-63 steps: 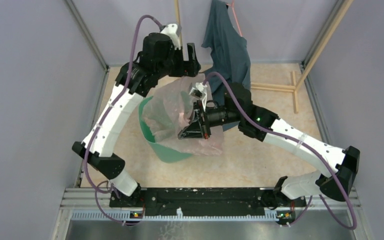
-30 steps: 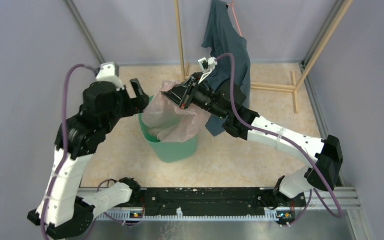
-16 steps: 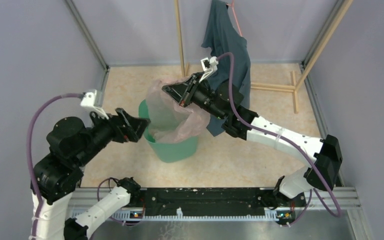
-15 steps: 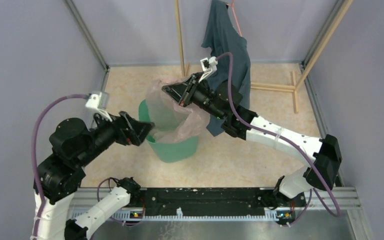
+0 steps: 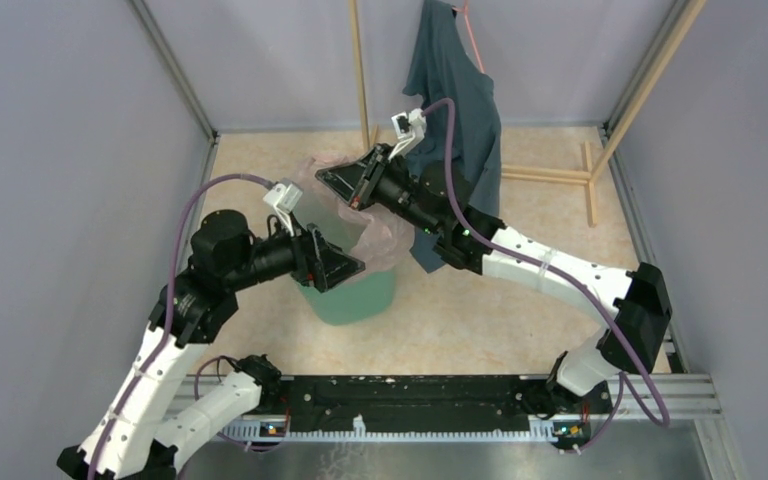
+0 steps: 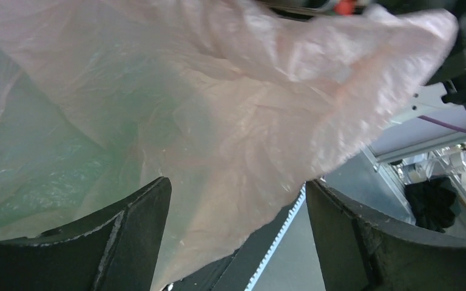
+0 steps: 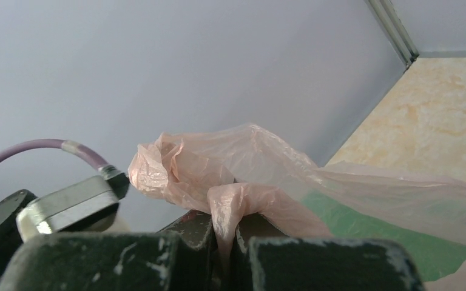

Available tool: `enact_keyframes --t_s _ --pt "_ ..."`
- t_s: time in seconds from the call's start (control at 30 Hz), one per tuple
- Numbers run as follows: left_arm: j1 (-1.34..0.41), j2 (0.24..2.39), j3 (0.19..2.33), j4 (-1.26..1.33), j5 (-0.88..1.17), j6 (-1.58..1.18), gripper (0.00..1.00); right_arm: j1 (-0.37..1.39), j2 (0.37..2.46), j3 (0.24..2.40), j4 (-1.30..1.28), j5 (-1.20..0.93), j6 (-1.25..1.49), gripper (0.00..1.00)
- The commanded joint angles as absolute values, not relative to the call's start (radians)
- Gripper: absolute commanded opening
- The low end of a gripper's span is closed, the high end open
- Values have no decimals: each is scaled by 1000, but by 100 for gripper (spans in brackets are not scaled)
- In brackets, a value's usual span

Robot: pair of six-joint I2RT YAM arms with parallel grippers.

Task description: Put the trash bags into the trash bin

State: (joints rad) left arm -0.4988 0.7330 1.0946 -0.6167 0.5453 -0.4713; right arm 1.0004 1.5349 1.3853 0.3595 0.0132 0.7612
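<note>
The mint-green trash bin stands on the floor in the middle. The pale pink trash bag hangs over its mouth and partly inside it. My right gripper is shut on a bunched fold of the bag above the bin's far rim; green bin shows through the film. My left gripper is open over the bin's near side. In the left wrist view the bag fills the frame and hangs between the spread fingers, not pinched.
A dark teal-grey garment hangs from a wooden rack behind the bin, close to my right arm. Wooden bars lie on the floor at the back right. Grey walls enclose the cell on three sides.
My left arm has swung in from the left and now reaches over the bin's near side, jaws open at the bag. My right gripper keeps its hold and has shifted slightly back.
</note>
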Motion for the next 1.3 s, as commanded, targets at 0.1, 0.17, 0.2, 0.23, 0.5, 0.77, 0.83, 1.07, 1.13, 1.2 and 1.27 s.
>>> enact_keyframes --t_s 0.1,0.17,0.2,0.23,0.5,0.77,0.83,1.07,1.13,1.2,1.27 --pt "-500 790 1082 -620 318 -517 53 1002 1547 1441 418 4 773 0" --pt "-500 815 1093 -690 216 -525 25 1002 1552 1442 421 -23 772 0" --pt "-499 829 1103 -738 108 -533 16 1002 1552 1440 419 -26 769 0" --pt "-500 835 1111 -788 34 -538 12 1002 1553 1435 418 -29 767 0" --pt "-500 799 1058 -850 -54 -556 14 999 1560 1338 437 -50 744 0" --pt "-500 774 1197 -915 95 -504 56 958 1530 1282 312 -89 659 0" --pt "-499 768 1266 -987 45 -490 76 950 1504 1257 288 -83 632 0" --pt "-500 715 1374 -1191 -190 -540 92 949 1476 1239 224 -109 545 0" --pt "-500 703 1333 -1229 -271 -608 91 948 1474 1246 204 -115 531 0" --pt "-499 693 1277 -1219 -277 -661 88 948 1467 1253 187 -123 520 0" --pt "-500 678 1206 -1142 -209 -674 83 948 1455 1256 174 -129 511 0"
